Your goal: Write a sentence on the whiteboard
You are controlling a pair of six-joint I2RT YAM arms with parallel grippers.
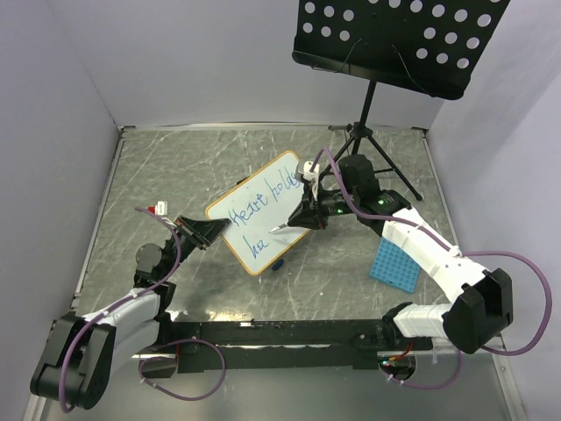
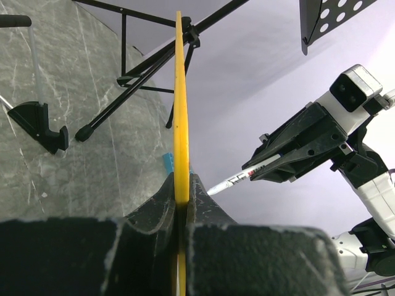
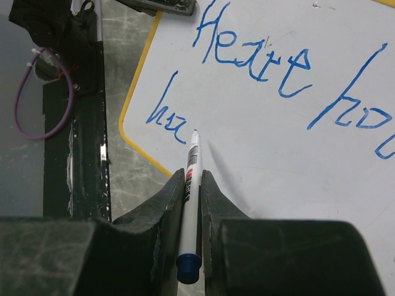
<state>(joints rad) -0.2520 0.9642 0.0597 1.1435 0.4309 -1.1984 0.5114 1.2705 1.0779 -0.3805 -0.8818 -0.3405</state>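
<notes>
Nearby: music stand (image 1: 399,39) behind whiteboard (image 1: 260,217), tray (image 1: 394,263) beside.

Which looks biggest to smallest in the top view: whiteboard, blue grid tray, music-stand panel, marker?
1. music-stand panel, but it is raised nearer the camera and cropped, so its lead is unsure
2. whiteboard
3. blue grid tray
4. marker

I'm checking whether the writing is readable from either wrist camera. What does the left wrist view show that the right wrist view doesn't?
Left wrist only: the whiteboard edge-on, its frame clamped in the left gripper, and the legs of the music stand behind. Right wrist only: the board's face with the blue sentence, its second line a few letters long. Both: the whiteboard, and the marker shut in the right gripper.
</notes>
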